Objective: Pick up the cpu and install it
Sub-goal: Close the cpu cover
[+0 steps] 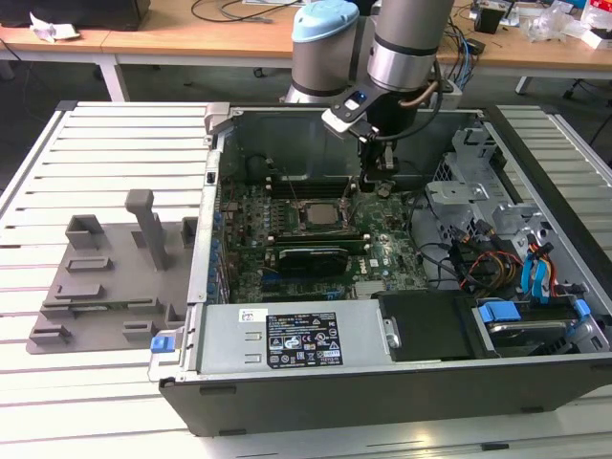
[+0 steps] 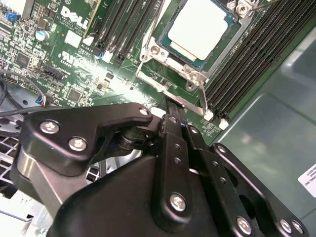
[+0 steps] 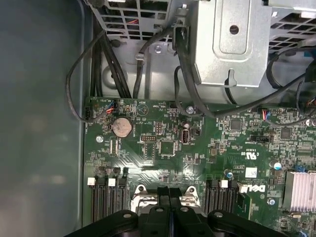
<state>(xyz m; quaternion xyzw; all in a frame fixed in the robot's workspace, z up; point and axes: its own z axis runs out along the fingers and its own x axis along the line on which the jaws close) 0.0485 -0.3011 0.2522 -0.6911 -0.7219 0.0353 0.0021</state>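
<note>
The claw (image 2: 171, 103), drawn together and empty, is hovering just beside the socket (image 2: 163, 54), where the cpu (image 2: 197, 27) is sitting; if it drifted sideways, it would probably risk bending the lever (image 2: 203, 98) or scratching the board (image 2: 74, 64).

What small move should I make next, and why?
Probably back the gripper straight up a little for a clear look. The cpu already lies flat inside the socket frame, and the shut gripper's tip sits at the lever beside it. Whether that lever is latched cannot be told.
</note>
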